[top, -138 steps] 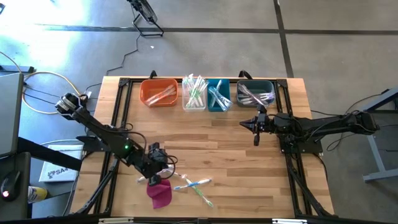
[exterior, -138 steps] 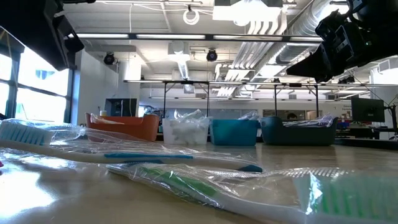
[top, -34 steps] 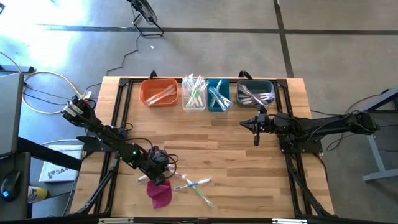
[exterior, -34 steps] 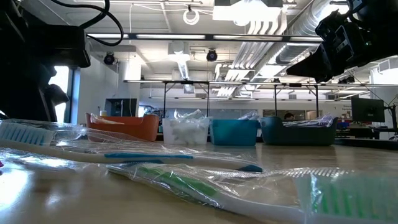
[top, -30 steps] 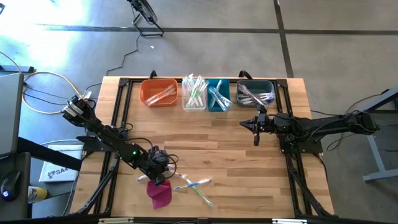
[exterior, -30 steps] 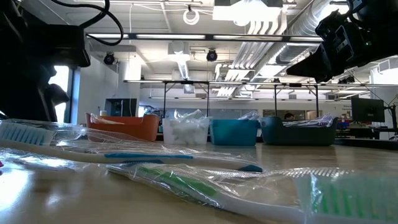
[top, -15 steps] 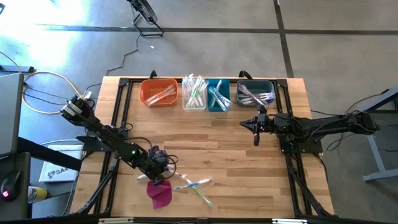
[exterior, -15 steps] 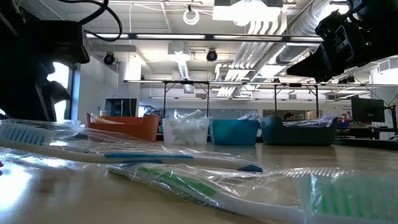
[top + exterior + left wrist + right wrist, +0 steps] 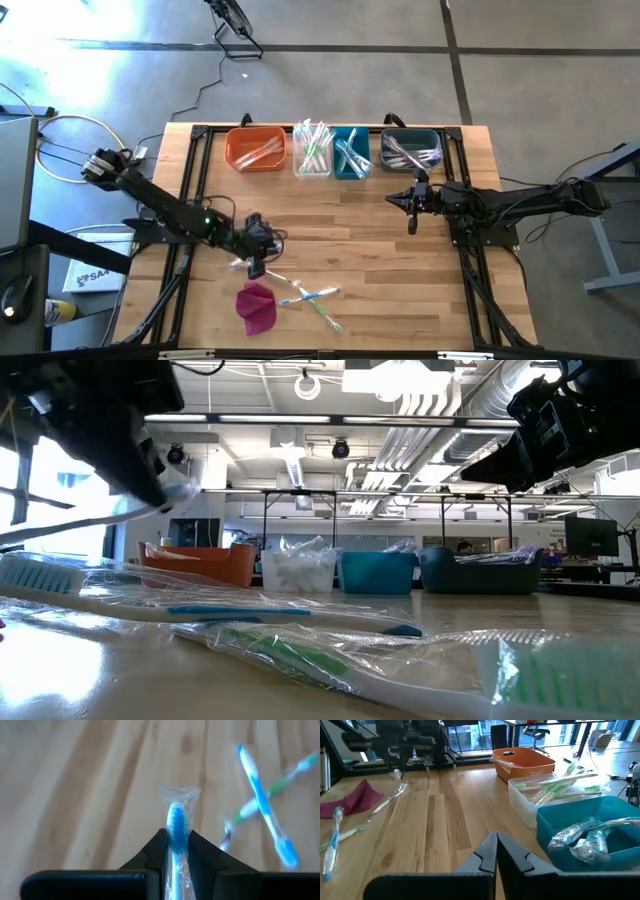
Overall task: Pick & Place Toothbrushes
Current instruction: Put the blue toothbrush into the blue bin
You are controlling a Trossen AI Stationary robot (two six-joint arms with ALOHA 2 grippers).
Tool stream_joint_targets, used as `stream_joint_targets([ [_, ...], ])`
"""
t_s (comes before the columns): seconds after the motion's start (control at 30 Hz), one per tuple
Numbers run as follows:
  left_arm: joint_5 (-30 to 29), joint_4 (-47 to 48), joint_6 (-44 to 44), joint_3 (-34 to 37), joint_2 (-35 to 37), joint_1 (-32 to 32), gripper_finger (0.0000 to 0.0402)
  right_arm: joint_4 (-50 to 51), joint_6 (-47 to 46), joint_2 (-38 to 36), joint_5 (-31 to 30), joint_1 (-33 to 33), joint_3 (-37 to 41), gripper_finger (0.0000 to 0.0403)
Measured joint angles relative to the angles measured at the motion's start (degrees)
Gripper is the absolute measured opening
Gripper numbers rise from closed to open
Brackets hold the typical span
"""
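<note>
Item, left end effector (image 9: 256,262): clenched on one wrapped blue toothbrush (image 9: 176,827), newly raised off the worktop (image 9: 340,235) from beside the magenta cloth (image 9: 256,305), pick done, bins (image 9: 349,154) at twelve o'clock next; right end effector (image 9: 412,216) closed, idle.

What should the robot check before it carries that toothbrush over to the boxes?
1. The left gripper is shut on the blue toothbrush: ok.
2. That toothbrush is lifted off the table: ok, it hangs in the air in the low view.
3. Its wrapper is free of the crossed toothbrushes and the magenta cloth: ok.
4. The teal bin has room: ok.
5. The right gripper is out of the path: cannot tell, it waits near the bins.
</note>
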State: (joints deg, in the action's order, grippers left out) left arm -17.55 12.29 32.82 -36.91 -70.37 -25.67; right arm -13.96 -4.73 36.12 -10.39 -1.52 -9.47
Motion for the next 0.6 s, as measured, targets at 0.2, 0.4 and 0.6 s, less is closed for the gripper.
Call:
stream_joint_targets([
  [0.2, 0.1, -0.8, -4.2, 0.0, 5.0, 6.6, 0.0051, 0.0, 0.0, 0.0, 0.0, 0.0, 0.0, 0.0004],
  [0.4, 0.2, -9.2, -13.1, 0.0, 6.8, 13.1, 0.0051, 0.0, 0.0, 0.0, 0.0, 0.0, 0.0, 0.0004],
  [0.6, 0.2, -21.4, -22.5, 0.0, 6.7, 20.4, 0.0051, 0.0, 0.0, 0.0, 0.0, 0.0, 0.0, 0.0004],
])
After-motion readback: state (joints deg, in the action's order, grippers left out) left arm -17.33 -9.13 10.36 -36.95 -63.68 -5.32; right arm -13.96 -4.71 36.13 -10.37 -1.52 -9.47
